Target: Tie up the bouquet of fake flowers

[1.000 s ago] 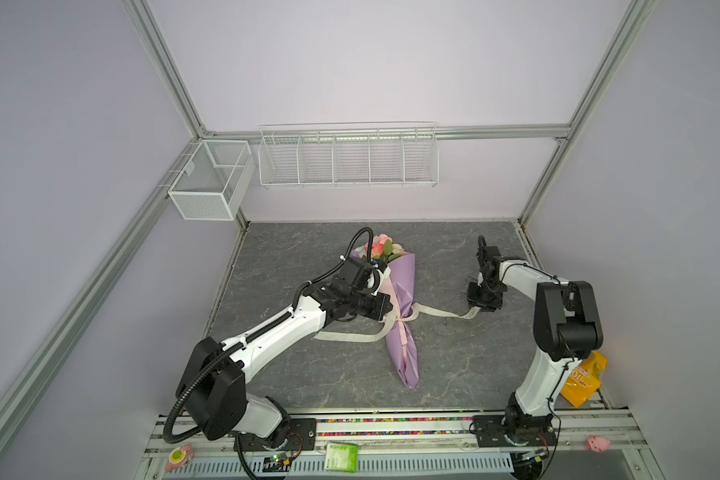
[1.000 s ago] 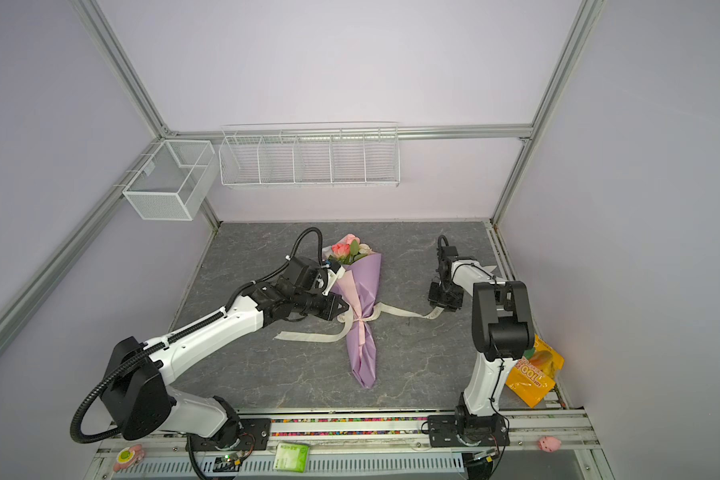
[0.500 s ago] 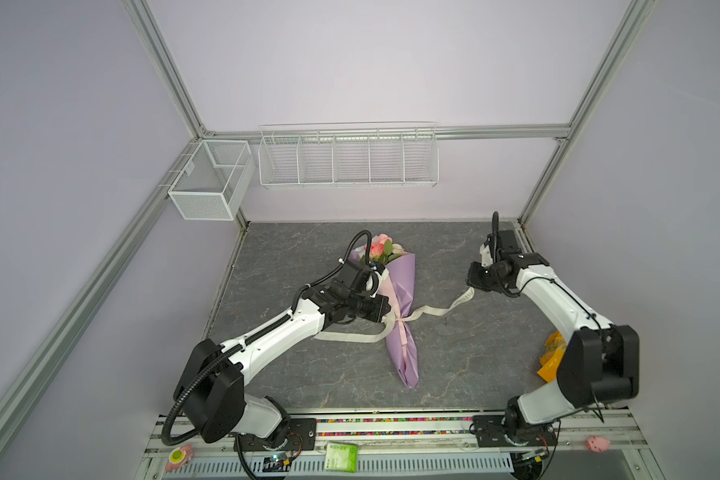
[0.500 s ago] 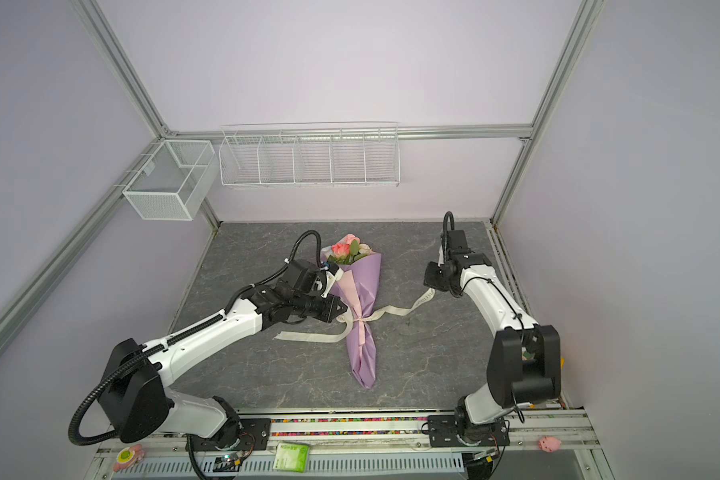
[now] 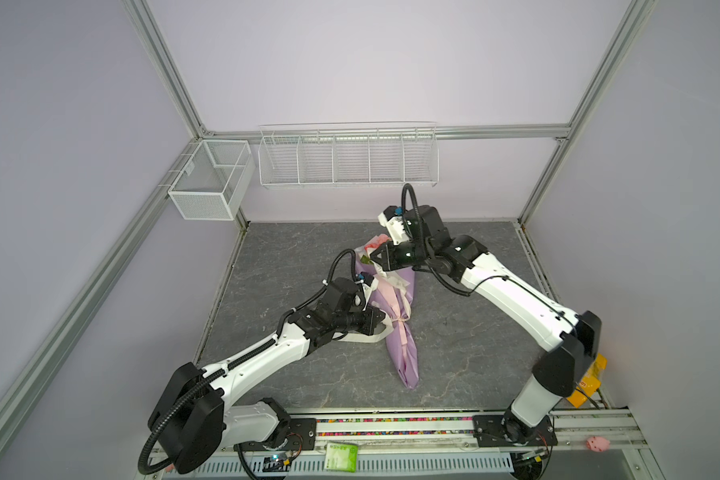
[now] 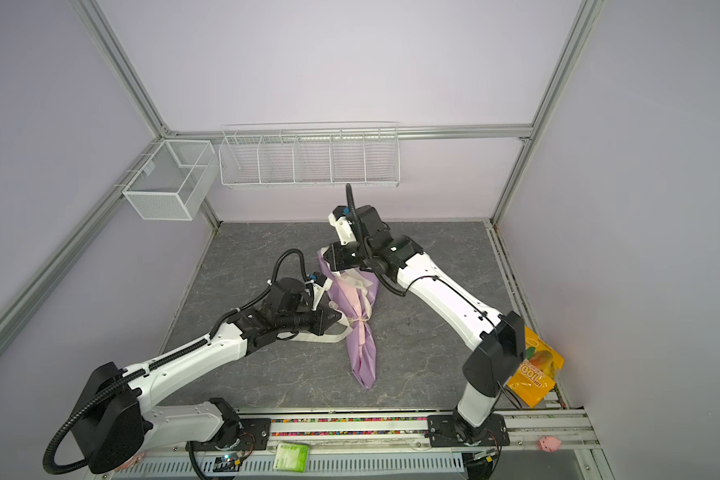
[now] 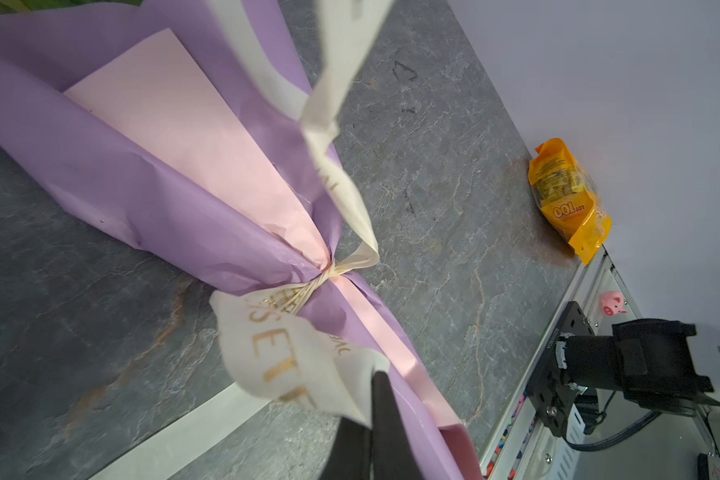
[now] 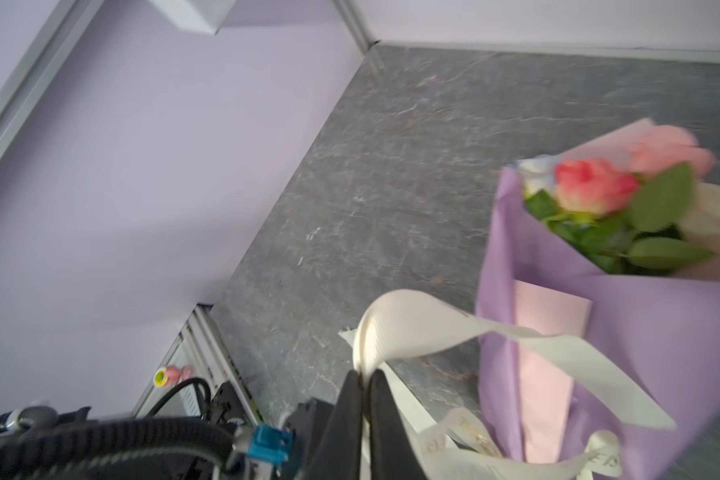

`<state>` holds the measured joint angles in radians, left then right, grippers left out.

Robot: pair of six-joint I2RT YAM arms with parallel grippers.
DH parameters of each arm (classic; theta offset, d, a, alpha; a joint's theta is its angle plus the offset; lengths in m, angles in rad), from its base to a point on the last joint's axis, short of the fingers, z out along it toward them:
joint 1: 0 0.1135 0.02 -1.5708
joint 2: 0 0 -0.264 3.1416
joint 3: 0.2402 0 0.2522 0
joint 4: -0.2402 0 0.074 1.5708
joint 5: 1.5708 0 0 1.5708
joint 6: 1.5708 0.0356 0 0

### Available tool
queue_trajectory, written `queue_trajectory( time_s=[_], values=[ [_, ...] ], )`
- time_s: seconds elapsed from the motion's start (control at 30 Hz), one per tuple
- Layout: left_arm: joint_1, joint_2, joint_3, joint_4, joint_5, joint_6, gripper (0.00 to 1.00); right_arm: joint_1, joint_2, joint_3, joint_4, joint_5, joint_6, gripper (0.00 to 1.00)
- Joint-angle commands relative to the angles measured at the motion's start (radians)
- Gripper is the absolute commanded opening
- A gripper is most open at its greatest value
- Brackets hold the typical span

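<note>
**Item:** bouquet of fake flowers [image 5: 393,305], rolled in a lilac-and-pink paper wrap [image 5: 406,361].

**Location:** flat on the grey table [image 5: 292,257], near its middle.

**Long axis:** blooms toward the back wall, stem end toward the front rail, slightly slanted.

**Binding:** cream lettered ribbon [image 7: 341,199], cinched round the waist. Whether a full knot is made cannot be told.

**Left gripper** [image 7: 373,376]: clamped on one ribbon tail, low, just beside the waist on the left side.

**Right gripper** [image 8: 364,380]: pinched on a fold of the other tail, raised near the bloom end, so that tail runs up along the wrap.

**Judgement:** both tails are in hand. Tightening calls for a pull across the axis. The right gripper lies along that axis rather than opposite the left. The left is the nearer to the waist.
</note>
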<state>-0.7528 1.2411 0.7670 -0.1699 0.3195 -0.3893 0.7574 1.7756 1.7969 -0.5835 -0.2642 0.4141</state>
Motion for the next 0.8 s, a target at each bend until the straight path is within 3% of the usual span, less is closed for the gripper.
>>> queue_trajectory(
  time_s=[0.0,0.1,0.13,0.2,0.3,0.53,0.77],
  values=[
    [-0.003,-0.044,-0.031,0.097,0.015,-0.016,0.00,0.035,0.094,0.102,-0.136,-0.095,-0.089,0.14],
    [-0.002,-0.071,-0.058,0.125,0.017,-0.011,0.00,0.031,0.126,0.107,-0.189,-0.101,-0.106,0.22],
    [-0.003,-0.078,-0.061,0.127,0.020,-0.006,0.00,0.027,0.107,0.080,-0.188,-0.058,-0.100,0.35],
    [-0.003,-0.083,-0.060,0.124,0.023,0.001,0.00,0.009,0.037,-0.017,-0.131,-0.034,-0.089,0.49],
    [-0.003,-0.070,-0.047,0.108,0.023,0.006,0.00,-0.051,-0.086,-0.186,-0.051,-0.043,-0.029,0.58],
    [-0.003,-0.010,0.016,0.054,-0.006,-0.006,0.00,-0.133,-0.384,-0.606,0.112,-0.049,0.076,0.56],
    [-0.003,0.045,0.055,0.072,0.057,-0.020,0.00,-0.126,-0.430,-0.784,0.283,-0.281,0.130,0.50]
  ],
)
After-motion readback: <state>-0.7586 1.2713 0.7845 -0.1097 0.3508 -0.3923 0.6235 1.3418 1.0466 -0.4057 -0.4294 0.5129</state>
